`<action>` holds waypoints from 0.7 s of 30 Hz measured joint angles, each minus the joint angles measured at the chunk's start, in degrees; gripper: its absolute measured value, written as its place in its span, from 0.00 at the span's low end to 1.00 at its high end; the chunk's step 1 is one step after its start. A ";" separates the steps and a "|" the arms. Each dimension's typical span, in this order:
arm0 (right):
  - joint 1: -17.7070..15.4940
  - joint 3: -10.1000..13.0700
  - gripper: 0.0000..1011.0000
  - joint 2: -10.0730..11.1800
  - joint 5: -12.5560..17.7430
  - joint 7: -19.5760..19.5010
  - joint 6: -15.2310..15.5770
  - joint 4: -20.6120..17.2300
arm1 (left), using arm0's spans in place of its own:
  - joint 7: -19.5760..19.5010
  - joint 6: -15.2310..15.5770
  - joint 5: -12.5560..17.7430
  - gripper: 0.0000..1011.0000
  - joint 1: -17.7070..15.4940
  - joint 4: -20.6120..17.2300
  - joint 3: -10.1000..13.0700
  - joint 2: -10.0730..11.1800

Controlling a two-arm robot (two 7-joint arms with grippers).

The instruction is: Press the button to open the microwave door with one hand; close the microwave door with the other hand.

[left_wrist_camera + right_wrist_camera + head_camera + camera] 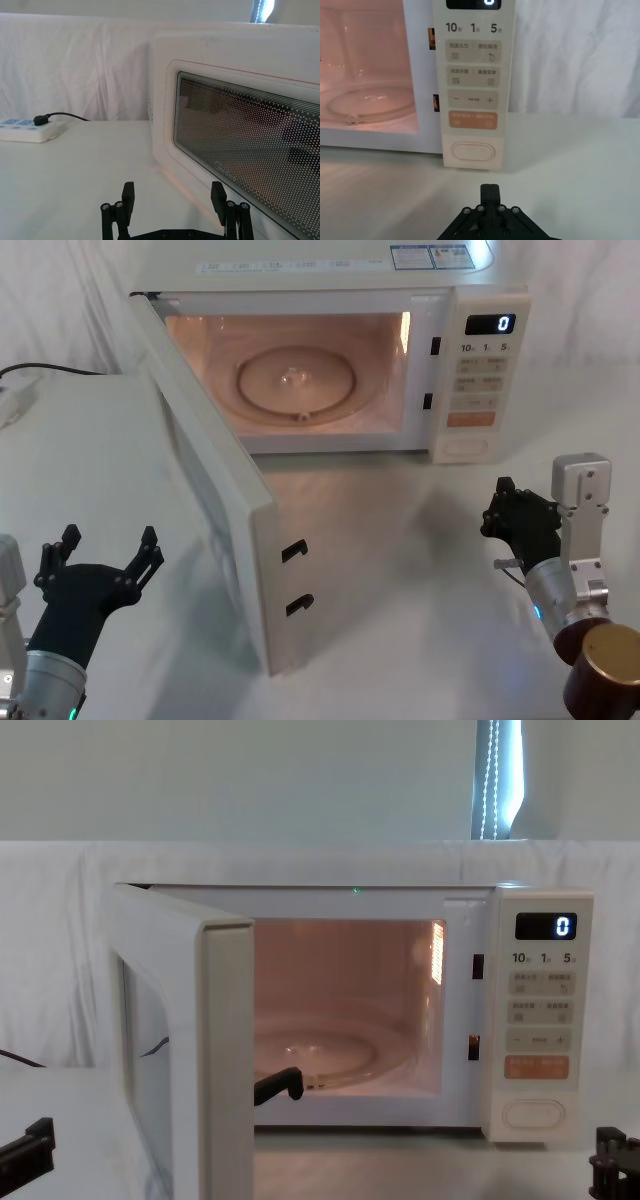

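The microwave sits in the upper centre of the head view on the white bench, lit pink inside with a glass turntable. The microwave door is cream, swung wide open on its left hinge, its free edge pointing toward the lower centre of the frame. The button, a wide cream pill with its long axis horizontal, lies lowest on the control panel. The left gripper, lower left, has fingers spread wide beside the door's outer face. The right gripper, lower right, has fingers pressed together, facing the button but apart from it

White table, cream microwave standing at its back, white power strip at far left
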 joint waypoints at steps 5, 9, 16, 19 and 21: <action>-0.49 0.32 0.00 0.20 -0.46 -0.31 -0.95 -0.11 | 0.00 0.00 0.00 0.99 0.00 0.00 0.00 0.00; -0.52 0.36 0.00 0.24 -0.52 -0.31 -1.16 -0.04 | 0.00 0.00 0.00 0.99 0.00 0.00 0.00 0.00; -0.44 0.35 0.00 0.20 -0.50 -0.31 -1.01 0.00 | 0.00 0.00 0.00 0.99 0.00 0.00 0.00 0.00; -0.42 0.34 0.07 0.19 -0.49 -0.31 -0.96 0.02 | 0.00 0.00 0.00 0.99 0.00 0.00 0.00 0.00; -0.42 0.34 0.10 0.19 -0.48 -0.31 -0.94 0.03 | 0.00 0.00 0.00 0.99 0.00 0.00 0.00 0.00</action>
